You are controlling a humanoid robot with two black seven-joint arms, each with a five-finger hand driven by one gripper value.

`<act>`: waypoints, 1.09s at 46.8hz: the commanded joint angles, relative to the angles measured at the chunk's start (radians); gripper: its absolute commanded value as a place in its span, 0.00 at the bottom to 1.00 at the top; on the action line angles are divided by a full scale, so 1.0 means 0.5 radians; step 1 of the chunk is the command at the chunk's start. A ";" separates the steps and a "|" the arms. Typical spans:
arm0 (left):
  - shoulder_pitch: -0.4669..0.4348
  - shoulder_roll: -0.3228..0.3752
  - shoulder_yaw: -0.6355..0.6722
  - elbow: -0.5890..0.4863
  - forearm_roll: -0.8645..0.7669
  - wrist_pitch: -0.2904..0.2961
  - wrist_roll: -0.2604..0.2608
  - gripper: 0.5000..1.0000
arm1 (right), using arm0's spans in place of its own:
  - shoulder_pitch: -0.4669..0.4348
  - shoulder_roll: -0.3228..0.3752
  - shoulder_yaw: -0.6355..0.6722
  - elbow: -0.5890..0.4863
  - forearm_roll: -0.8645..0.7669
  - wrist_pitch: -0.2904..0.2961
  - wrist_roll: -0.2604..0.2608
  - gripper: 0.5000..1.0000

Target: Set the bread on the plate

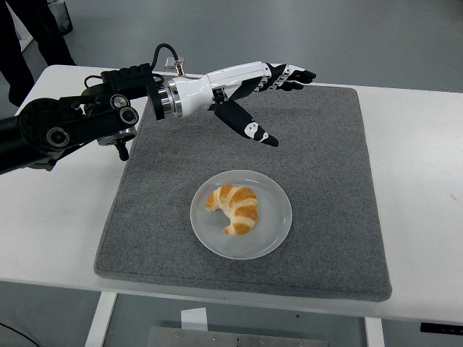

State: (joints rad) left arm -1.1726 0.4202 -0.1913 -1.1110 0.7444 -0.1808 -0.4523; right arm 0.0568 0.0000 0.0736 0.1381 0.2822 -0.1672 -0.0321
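A golden croissant [234, 207] lies on the round white plate [271, 235], left of the plate's centre, on the grey mat. My left hand [278, 97] is raised well above and behind the plate, over the far part of the mat. Its fingers are stretched out straight and the thumb points down to the right, with nothing held. The black left arm [65, 130] comes in from the left edge. The right arm does not show.
The grey mat [325, 159] covers most of the white table [419, 181]. A small pale object [174, 62] lies on the floor beyond the table's far edge. A person's dark legs [32, 36] stand at the top left.
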 commanded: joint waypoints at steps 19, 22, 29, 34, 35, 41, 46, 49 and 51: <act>0.011 -0.089 -0.301 0.332 -0.786 0.288 0.141 0.99 | 0.000 0.000 0.003 0.000 0.000 0.000 0.000 0.90; 0.014 -0.113 -0.311 0.393 -0.948 0.386 0.144 0.99 | 0.000 0.000 0.003 0.000 0.000 0.000 0.000 0.90; 0.020 -0.113 -0.323 0.485 -1.402 0.585 0.141 1.00 | 0.000 0.000 0.003 0.003 0.000 0.003 0.000 0.90; 0.053 -0.104 -0.366 0.495 -1.660 0.632 0.141 0.99 | 0.003 0.000 -0.003 0.000 0.000 0.000 0.000 0.90; 0.063 -0.101 -0.381 0.495 -1.691 0.635 0.141 0.99 | 0.003 0.000 0.000 -0.003 -0.003 0.000 0.000 0.91; 0.161 -0.104 -0.541 0.495 -1.737 0.641 0.141 0.99 | 0.003 0.000 0.000 -0.006 0.000 0.000 0.000 0.90; 0.247 -0.116 -0.642 0.489 -1.737 0.677 0.141 0.99 | 0.003 0.000 0.003 -0.003 0.003 0.003 0.000 0.90; 0.268 -0.126 -0.657 0.489 -1.746 0.711 0.141 0.99 | 0.003 0.000 0.006 -0.003 0.003 0.003 0.000 0.90; 0.287 -0.132 -0.664 0.489 -1.753 0.730 0.141 0.99 | 0.003 0.000 0.006 -0.003 0.003 0.003 0.000 0.90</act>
State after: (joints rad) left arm -1.0412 0.3586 -0.5174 -0.8661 -0.1273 0.1701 -0.3823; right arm 0.0584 0.0000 0.0764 0.1365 0.2831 -0.1660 -0.0323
